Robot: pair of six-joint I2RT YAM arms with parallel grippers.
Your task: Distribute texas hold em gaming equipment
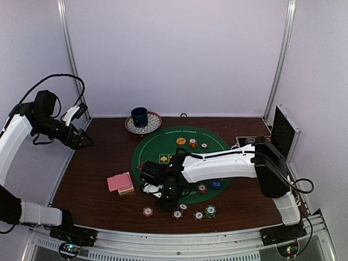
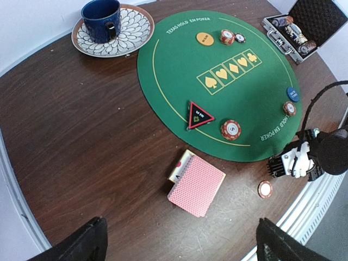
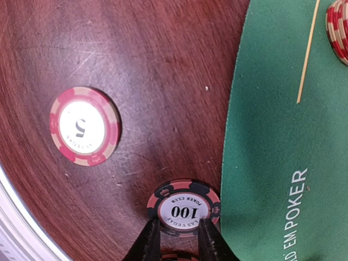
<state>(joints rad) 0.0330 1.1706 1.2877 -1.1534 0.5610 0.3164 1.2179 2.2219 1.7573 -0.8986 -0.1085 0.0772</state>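
Now black chip (image 3: 183, 208) sits between right fingers (image 3: 149, 242).

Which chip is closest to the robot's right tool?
The black chip marked 100, at the fingertips of the right tool beside the green mat. The red chip marked 5 lies farther off on the table.

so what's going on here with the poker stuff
The right hand is low over the wooden table at the near edge of the green mat, its fingers either side of a black 100 chip; a firm grip isn't clear. A red 5 chip lies nearby. The left hand hangs open and empty, away to the side.
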